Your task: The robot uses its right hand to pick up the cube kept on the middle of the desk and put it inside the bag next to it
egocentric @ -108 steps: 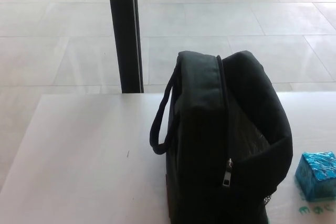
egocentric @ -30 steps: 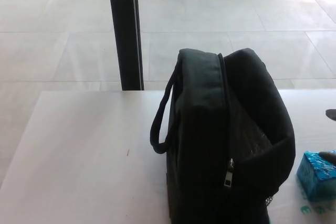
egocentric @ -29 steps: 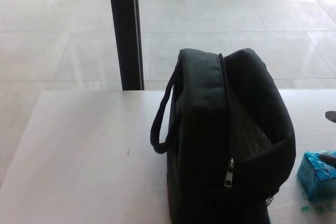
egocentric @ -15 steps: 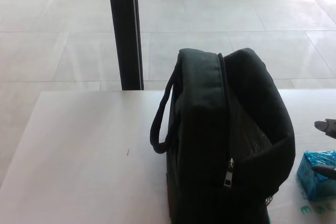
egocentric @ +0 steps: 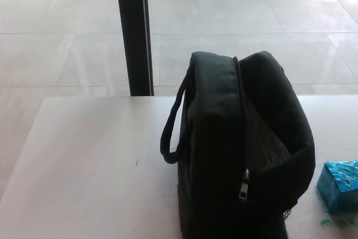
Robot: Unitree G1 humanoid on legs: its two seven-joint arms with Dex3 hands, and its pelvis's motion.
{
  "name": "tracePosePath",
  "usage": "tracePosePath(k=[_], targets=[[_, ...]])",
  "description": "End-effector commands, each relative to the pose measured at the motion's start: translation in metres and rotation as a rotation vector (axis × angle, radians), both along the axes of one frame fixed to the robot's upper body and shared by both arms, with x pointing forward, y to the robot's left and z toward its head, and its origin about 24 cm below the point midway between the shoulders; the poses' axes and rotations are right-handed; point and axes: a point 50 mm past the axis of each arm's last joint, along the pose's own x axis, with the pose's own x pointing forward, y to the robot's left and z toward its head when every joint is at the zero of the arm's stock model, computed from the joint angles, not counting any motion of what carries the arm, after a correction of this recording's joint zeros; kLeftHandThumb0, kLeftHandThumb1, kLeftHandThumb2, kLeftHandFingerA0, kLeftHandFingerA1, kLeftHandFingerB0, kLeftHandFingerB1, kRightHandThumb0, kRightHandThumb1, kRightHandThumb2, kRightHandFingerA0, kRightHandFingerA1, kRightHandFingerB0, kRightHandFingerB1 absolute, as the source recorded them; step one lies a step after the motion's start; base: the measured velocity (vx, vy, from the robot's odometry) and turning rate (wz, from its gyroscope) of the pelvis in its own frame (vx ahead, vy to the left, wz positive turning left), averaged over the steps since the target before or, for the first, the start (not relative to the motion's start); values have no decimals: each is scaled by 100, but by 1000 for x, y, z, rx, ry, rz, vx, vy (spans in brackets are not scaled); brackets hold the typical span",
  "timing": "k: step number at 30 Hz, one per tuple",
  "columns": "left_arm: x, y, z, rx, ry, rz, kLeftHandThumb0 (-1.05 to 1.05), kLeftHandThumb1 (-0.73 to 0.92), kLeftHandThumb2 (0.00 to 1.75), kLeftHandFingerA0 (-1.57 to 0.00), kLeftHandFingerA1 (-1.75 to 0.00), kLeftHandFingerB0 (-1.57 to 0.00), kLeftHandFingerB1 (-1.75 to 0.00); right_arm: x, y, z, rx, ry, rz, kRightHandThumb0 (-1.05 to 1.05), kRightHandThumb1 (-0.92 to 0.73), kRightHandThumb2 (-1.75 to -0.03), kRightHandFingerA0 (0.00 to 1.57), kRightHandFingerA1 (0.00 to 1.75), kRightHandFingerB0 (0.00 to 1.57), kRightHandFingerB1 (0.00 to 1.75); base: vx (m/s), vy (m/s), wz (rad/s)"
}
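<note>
Black bag (egocentric: pixel 240 149) stands on white desk (egocentric: pixel 84 166), bottom cut off. Blue cube (egocentric: pixel 339 186) just right of bag, edge cut off. No robot hands showing, state unknown.

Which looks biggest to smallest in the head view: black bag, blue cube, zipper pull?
1. black bag
2. blue cube, cut off by the picture's right edge
3. zipper pull, on the bag's near side

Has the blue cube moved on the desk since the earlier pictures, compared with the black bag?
No. The blue cube sits at the same spot right of the black bag, apart from it, on the desk.
</note>
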Motion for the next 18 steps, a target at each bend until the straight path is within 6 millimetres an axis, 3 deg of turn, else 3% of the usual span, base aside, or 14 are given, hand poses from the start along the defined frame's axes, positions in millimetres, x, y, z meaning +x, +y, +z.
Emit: tracePosePath(k=[1,5,7,10,11,16,17,18], targets=[[1,7,6,26,0,2,-54,72,61,-31,-52,-27,-41,-3,-6,-3,52,87,8,-81,-45,-77,6,27,0,0,0,0,0],[2,6,7,5,-8,9,-55,72,61,-27,-52,-26,-41,-1,0,-4,87,70,15,-83,-44,-75,3,20,0,0,0,0,0],[3,6,6,10,-8,9,-55,72,61,-30,-52,-26,-40,1,7,-3,102,37,18,-77,-42,-74,3,38,0,1,0,0,0],[0,4,5,10,2,-3,-56,74,61,-29,-52,-26,-40,4,15,-1,63,5,36,-83,-48,-79,13,43,0,0,0,0,0],[0,5,5,2,-3,6,-55,72,61,-28,-52,-25,-41,5,17,1,42,-1,40,-82,-47,-79,8,27,0,3,0,0,0],[1,6,6,-11,-25,22,-57,72,61,-25,-53,-27,-41,14,19,16,18,-46,26,-86,-50,-81,5,13,0,0,0,0,0],[1,6,7,-19,-29,26,-56,72,61,-25,-53,-26,-42,16,17,19,31,-58,10,-73,-39,-69,0,23,0,1,0,0,0],[1,6,7,-19,-30,26,-56,72,61,-25,-53,-26,-42,16,17,19,32,-59,8,-73,-39,-69,0,23,0,1,0,0,0]])
